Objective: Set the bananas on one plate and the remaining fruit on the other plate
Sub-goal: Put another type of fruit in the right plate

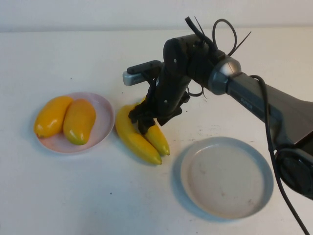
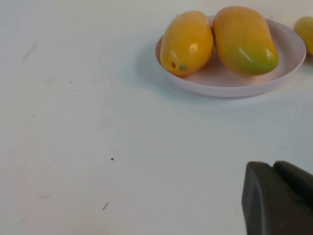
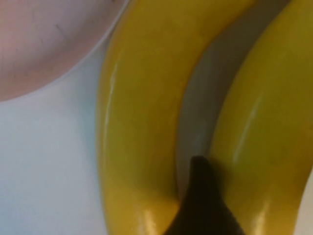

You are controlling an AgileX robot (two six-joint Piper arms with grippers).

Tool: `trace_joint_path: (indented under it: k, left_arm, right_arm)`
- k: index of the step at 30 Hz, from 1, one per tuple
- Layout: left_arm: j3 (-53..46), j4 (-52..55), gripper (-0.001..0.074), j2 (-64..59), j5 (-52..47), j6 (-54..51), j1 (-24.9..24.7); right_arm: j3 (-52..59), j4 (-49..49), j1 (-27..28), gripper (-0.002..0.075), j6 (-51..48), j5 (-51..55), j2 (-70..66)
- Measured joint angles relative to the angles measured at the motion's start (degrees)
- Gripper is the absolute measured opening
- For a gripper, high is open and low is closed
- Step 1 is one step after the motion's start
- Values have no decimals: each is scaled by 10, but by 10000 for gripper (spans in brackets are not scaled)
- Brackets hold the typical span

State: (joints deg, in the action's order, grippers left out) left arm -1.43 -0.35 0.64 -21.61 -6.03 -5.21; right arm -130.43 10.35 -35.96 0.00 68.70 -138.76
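Observation:
Two bananas lie side by side on the table between the plates. My right gripper is lowered onto them and open. One of its dark fingers stands in the gap between the left banana and the right banana; the other finger is hidden. Two mangoes rest on the pink plate at the left. The grey-blue plate at the front right holds nothing. My left gripper is shut and empty, hovering over bare table short of the pink plate.
The right arm's cables hang along the table's right side. In the left wrist view a banana tip shows just past the pink plate's rim.

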Motion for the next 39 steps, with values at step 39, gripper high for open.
trace_joint_path:
  k: [39]
  left_arm:
    - [0, 0, -3, 0, 0, 0, 0]
  right_arm:
    - [665, -47, 63, 308, 146, -150, 481]
